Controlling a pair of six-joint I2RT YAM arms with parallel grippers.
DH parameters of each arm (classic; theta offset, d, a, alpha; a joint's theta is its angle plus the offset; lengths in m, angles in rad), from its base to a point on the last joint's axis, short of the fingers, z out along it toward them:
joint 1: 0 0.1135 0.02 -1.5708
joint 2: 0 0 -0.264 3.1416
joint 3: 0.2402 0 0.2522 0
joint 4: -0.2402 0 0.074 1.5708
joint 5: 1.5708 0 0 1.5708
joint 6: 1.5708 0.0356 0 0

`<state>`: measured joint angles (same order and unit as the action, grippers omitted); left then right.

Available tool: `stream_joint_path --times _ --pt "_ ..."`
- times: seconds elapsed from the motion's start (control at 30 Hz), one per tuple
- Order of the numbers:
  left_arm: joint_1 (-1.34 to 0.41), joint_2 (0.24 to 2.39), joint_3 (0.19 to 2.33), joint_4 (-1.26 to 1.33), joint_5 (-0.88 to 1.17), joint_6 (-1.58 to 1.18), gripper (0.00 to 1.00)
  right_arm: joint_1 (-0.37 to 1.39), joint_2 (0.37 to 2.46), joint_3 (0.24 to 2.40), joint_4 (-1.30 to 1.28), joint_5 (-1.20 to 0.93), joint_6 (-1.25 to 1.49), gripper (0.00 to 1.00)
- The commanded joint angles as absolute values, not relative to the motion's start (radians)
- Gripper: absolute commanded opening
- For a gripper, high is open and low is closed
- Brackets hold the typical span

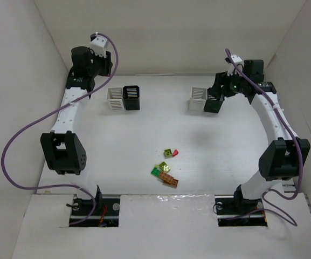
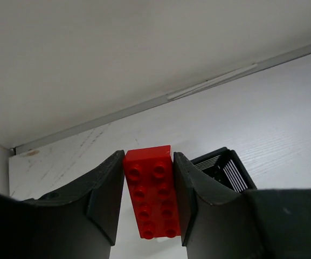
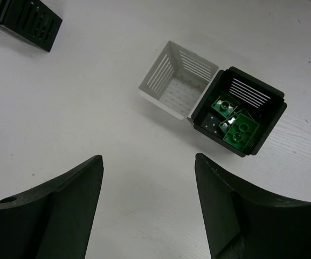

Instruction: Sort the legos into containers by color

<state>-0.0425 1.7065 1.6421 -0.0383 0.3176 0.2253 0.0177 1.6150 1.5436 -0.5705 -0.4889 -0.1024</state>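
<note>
One red lego [image 2: 151,194], a long brick two studs wide, is pinched by its long sides between the fingers [image 2: 104,199] of the left gripper [image 2: 149,161]. The jaws are closed to the brick's width, and its studs face the wrist camera. It hangs above the table [image 2: 274,108] close to the back edge, where the tabletop meets the rear wall [image 2: 117,48]. Just to its right and lower stands the left black bin [image 2: 226,167], which touches the left white bin [image 1: 115,99] on the side toward the left arm. Across a bare gap along the back edge stands the other pair. There the right white bin [image 3: 163,81] touches the right black bin [image 3: 271,116], and green legos [image 3: 237,125] lie in the black one. The right gripper [image 3: 144,162] hovers above the table just beside this pair, its jaws spread wide with only bare tabletop between them. Well apart from both pairs, toward the front edge and between the arm bases, lies a loose cluster: two yellow-green legos [image 1: 168,153], a small red piece [image 1: 175,153], a green lego [image 1: 155,172] and orange legos [image 1: 169,180]. Broad open tabletop separates this cluster from the bins and from both side walls.
</note>
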Motion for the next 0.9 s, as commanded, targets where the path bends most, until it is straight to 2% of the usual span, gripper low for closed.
stream_joint_path --times 0.0,0.77,0.87 --pt "-0.029 1.753 1.626 0.032 0.314 0.172 0.14 0.035 1.621 1.6 -0.572 -0.48 -0.115 0.74" --pt "-0.038 1.847 1.54 0.092 0.339 0.127 0.12 0.044 1.641 1.582 -0.572 -0.471 -0.133 0.74" --pt "-0.049 1.856 1.522 0.101 0.319 0.127 0.17 0.044 1.641 1.582 -0.572 -0.471 -0.133 0.74"
